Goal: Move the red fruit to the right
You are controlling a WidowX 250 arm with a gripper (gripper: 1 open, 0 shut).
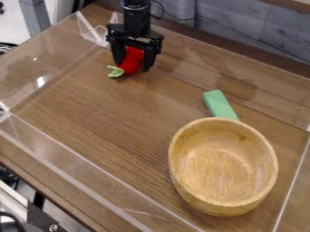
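The gripper [133, 60] is standing low over the red fruit [130, 60], jaws spread wide on either side of it. The fruit is sitting at the table's [109, 127] far left; grasp and rightward move are both outstanding.

You have the bench [109, 118] enclosed by a clear low wall [49, 149] on all sides. At the far left of the bench, the claw [133, 56] points straight down, its jaws spread wide to either side of the fruit [130, 61], which sits on the bench between them; whether the fingers touch it you cannot tell. The stem piece [115, 72] sticks out toward the near left of the claw. The block [220, 104] lies flat well to the right of the fruit and nearer to you. The bowl [223, 165] stands upright at the near right, just in front of the block, their edges almost meeting.
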